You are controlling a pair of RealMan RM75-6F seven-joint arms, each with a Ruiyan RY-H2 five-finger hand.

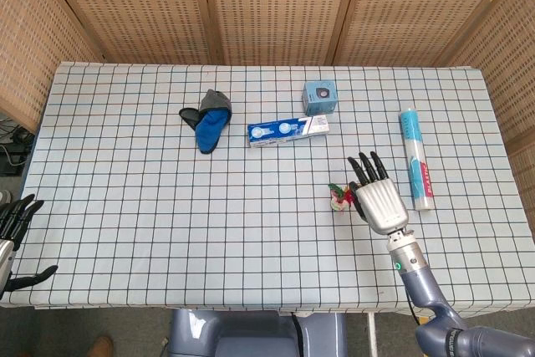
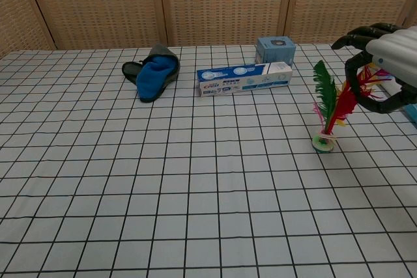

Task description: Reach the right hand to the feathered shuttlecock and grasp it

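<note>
Shuttlecock (image 2: pixel 328 114) stands on the right half of my worktop (image 1: pixel 125 206), its round green base flat on the cloth and its long axis roughly upright, the green, red and pink feathers leaning a little to the right, toward my right hand (image 2: pixel 384 56). Behind everything I see woven rattan screens (image 1: pixel 276 6) in wooden frames closing off the far side. The worktop is a wide rectangle under a pale cloth ruled with a dark grid. My right hand, smooth silver shell with black fingers (image 1: pixel 364 169), sits just right of the feathers; from the chest view the fingers curl around the feather tips, but I cannot tell whether they actually grip them. My left hand (image 1: pixel 15 227) hangs off the near left edge, dark fingers spread and holding nothing. A long white-and-blue tube (image 1: pixel 415 169) lies lengthwise on the right, well clear of the hand. A flat toothpaste carton (image 1: pixel 287 130), white and blue, lies crosswise near the centre. A crumpled blue and grey cloth (image 1: pixel 209 119) lies left of it. A small pale-blue box (image 1: pixel 319 98) stands just beyond the carton's right end.
</note>
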